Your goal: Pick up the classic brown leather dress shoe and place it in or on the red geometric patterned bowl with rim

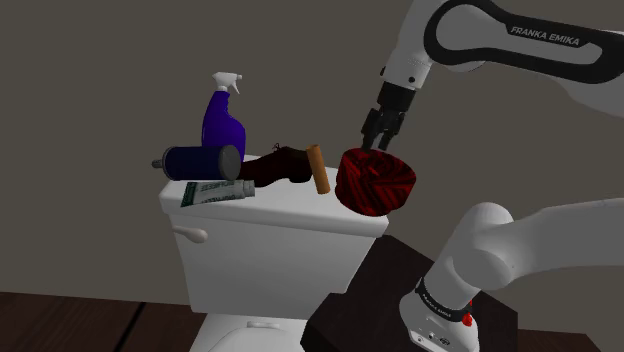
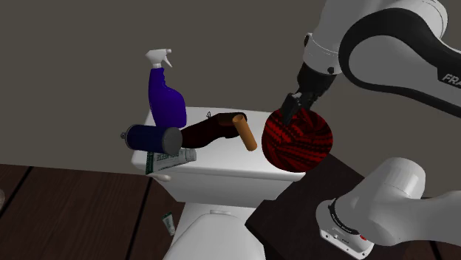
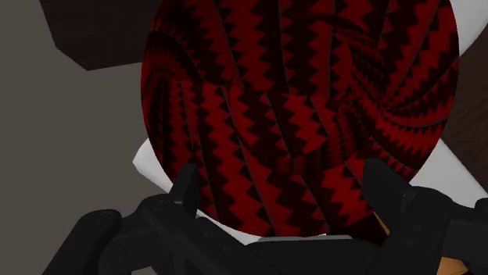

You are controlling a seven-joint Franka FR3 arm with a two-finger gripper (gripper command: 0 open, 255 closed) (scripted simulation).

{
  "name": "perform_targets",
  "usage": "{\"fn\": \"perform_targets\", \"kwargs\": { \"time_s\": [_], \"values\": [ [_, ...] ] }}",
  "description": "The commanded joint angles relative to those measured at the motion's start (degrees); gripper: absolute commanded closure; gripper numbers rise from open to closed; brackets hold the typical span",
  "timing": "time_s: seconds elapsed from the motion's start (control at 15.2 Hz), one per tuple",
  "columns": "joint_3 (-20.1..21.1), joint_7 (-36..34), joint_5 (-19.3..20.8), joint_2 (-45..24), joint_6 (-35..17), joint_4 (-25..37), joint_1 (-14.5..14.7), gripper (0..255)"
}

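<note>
– Hovering above the red zigzag-patterned bowl [image 1: 378, 182], the gripper [image 1: 375, 142] has its fingers spread, with nothing between them.
– And the shoe?
– The brown dress shoe [image 1: 280, 165] lies on the toilet tank lid [image 1: 290, 200], between the blue can [image 1: 200, 160] and the bowl. The pickup looks undone, so next the gripper should cross to the shoe and descend.

White rounded arm [image 1: 535, 240], dark joint bands [image 1: 460, 38], white FRANKA EMIKA lettering [image 1: 545, 34], all-black tool [image 1: 374, 143]
</note>
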State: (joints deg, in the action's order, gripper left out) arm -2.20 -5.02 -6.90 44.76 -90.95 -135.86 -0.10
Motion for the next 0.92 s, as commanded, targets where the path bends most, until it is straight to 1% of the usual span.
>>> {"fn": "perform_targets", "kwargs": {
  "time_s": [0.0, 0.4, 0.86],
  "values": [
    [0.0, 0.0, 0.0, 0.0, 0.0, 0.0, 0.0, 0],
    [-0.53, 13.98, 0.87, -11.97, -6.74, 7.14, 6.35, 0],
    [0.57, 29.26, 0.98, -23.79, -11.59, 16.52, 12.79, 0]
  ]
}}
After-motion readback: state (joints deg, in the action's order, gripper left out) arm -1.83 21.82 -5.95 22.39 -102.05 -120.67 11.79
